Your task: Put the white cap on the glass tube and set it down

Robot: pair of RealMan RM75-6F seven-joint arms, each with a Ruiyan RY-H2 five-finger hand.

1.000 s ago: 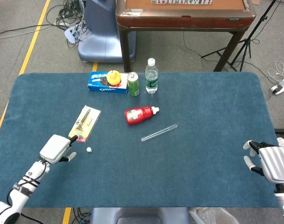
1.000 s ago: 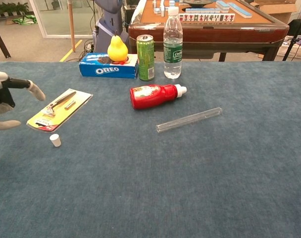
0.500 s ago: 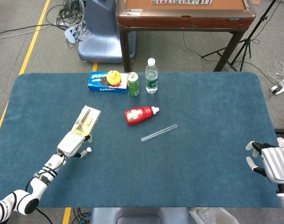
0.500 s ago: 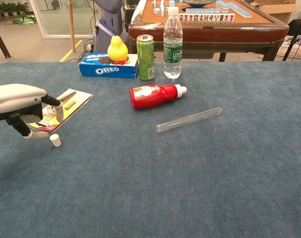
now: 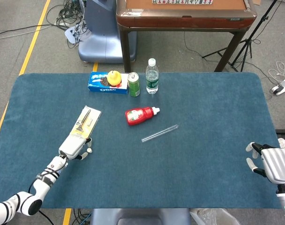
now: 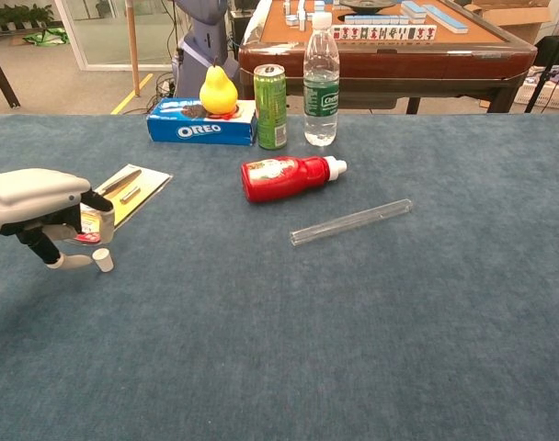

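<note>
Chest view: left hand at the cap

Left hand (image 6: 42, 215) hovers low, fingers curled around but not gripping the white cap (image 6: 103, 261) beside its fingertips. Glass tube (image 6: 351, 222) lies well off to that hand's right. Right hand (image 5: 270, 161) hovers empty, fingers apart.

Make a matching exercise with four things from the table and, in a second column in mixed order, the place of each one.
Things:
1. pear
2. white cap
3. glass tube
4. can

Places:
A. lying alone, right of the red bottle
B. on top of the Oreo box
C. standing between the Oreo box and the water bottle
D. on the cloth, right at the left hand

Pairs: 1-B, 2-D, 3-A, 4-C
</note>
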